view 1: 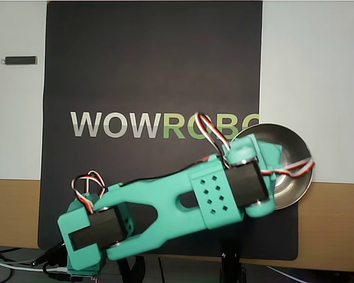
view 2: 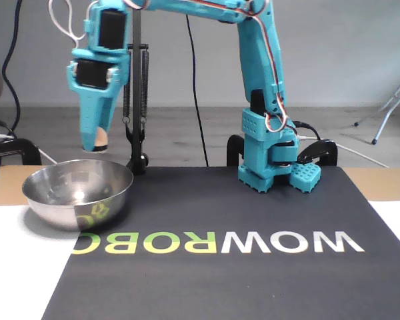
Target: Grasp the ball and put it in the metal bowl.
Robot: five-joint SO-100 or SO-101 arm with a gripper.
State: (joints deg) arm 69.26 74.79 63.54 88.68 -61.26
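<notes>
Jaws closed on the ball [view 2: 101, 140] in the fixed view, pointing straight down, peach sphere pinched at the tips and partly hidden by the teal fingers [view 2: 92, 127]. Gripper [view 2: 97, 145] hangs above the metal bowl [view 2: 77, 193], clear gap between ball and rim, ball over the bowl's interior, a bit right of its centre in that view. Bowl upright, sits at the left edge of the dark mat [view 2: 253, 280], partly on the white sheet [view 2: 20, 267], mat lettering reflected in its side. Arm base [view 2: 270, 163] stands at the mat's far edge, well apart from the bowl, arm reaches up and across to the left.

Overhead view: arm [view 1: 183, 203] runs diagonally from lower left to the right, wrist end covers the left part of the metal bowl [view 1: 292, 150]. Ball and jaw tips hidden under the arm here. Red-white servo wires [view 1: 215, 132] loop over the wrist. Bowl overlaps the mat's right edge, just past the green WOWROBO letters [view 1: 165, 125]. Small dark stick-shaped item [view 1: 20, 60] lies on the white part of the bench [view 1: 318, 59], top left, far from everything else
</notes>
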